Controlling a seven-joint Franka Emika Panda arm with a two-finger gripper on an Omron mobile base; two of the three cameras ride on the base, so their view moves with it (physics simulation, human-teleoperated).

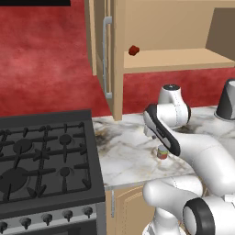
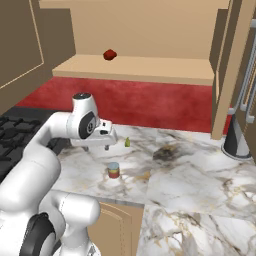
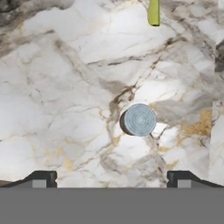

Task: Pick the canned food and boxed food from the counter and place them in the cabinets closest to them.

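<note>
The canned food (image 2: 113, 170) stood near the table's (image 2: 190, 185) front edge, unpicked; the gripper (image 2: 96, 147) hovered above, wide and empty.

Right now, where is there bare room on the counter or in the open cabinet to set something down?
The counter lies bare from the can across to the grey-black base at the far right. The cabinet shelf is free right of the small red item. It is tighter near the stove, where the open pincer hangs over the can beside a yellow-green scrap.
</note>
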